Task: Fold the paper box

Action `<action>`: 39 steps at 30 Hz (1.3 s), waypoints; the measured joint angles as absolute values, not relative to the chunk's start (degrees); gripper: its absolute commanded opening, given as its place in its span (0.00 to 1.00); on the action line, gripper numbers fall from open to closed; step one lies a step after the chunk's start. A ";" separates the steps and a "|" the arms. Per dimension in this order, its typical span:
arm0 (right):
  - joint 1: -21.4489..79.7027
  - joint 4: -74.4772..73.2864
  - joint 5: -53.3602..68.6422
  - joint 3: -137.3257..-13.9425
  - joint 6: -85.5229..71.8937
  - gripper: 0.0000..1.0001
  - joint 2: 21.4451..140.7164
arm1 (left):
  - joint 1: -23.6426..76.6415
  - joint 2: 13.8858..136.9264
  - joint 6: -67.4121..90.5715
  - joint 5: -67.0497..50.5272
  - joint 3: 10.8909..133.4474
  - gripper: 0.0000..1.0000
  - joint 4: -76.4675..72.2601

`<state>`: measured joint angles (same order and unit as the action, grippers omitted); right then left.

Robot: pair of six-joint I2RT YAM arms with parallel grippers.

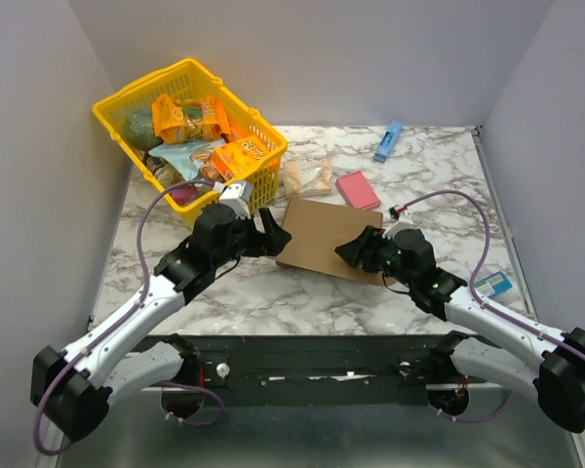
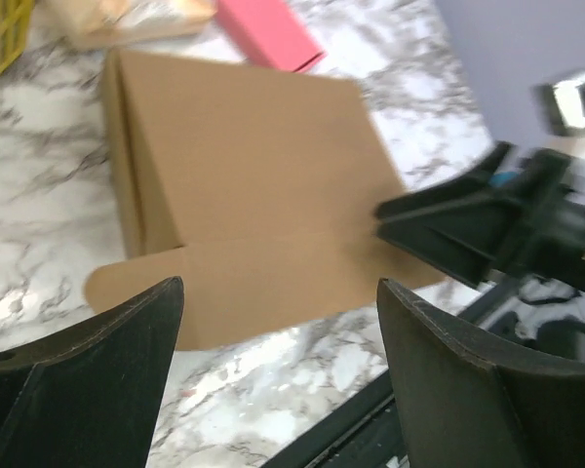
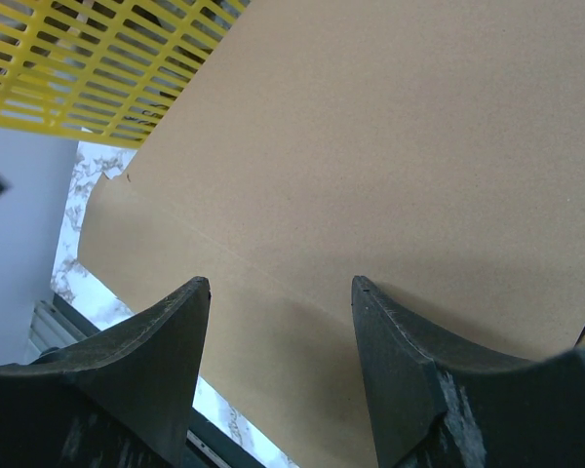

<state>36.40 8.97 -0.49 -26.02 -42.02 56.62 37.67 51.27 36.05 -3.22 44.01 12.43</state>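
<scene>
The paper box (image 1: 324,231) is a brown cardboard box with raised sides lying on the marble table between my two grippers. In the left wrist view the paper box (image 2: 253,185) shows a folded side flap at its left and a front flap with a rounded corner. My left gripper (image 1: 273,234) is open and empty at the box's left edge; in its own view the left gripper (image 2: 278,292) hovers just short of the front flap. My right gripper (image 1: 354,252) is part shut over the box's right front part; the right gripper (image 3: 281,285) hangs just above the cardboard (image 3: 370,146).
A yellow basket (image 1: 190,125) full of snack packs stands at the back left, near the left arm. A wrapped bun (image 1: 307,176) and a pink block (image 1: 357,189) lie just behind the box. A blue marker (image 1: 388,140) lies at the back; a small blue box (image 1: 493,284) sits at the right.
</scene>
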 measured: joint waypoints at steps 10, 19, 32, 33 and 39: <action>36.38 8.99 -0.51 -25.91 -42.00 0.69 56.58 | 33.32 67.40 34.37 -8.97 43.59 0.68 7.99; 36.38 8.95 -0.54 -25.87 -41.98 0.69 56.64 | 32.69 72.82 33.58 -9.28 42.59 0.59 2.37; 36.38 8.80 -0.62 -24.75 -41.95 0.69 57.01 | 32.62 78.50 34.00 -10.04 41.50 0.42 -3.57; 36.38 8.71 -0.62 -24.62 -41.95 0.69 57.19 | 32.62 79.40 34.11 -10.22 41.23 0.42 -3.60; 36.38 8.54 -0.91 -24.08 -41.93 0.69 57.89 | 32.58 80.31 35.18 -10.81 39.79 0.43 -5.52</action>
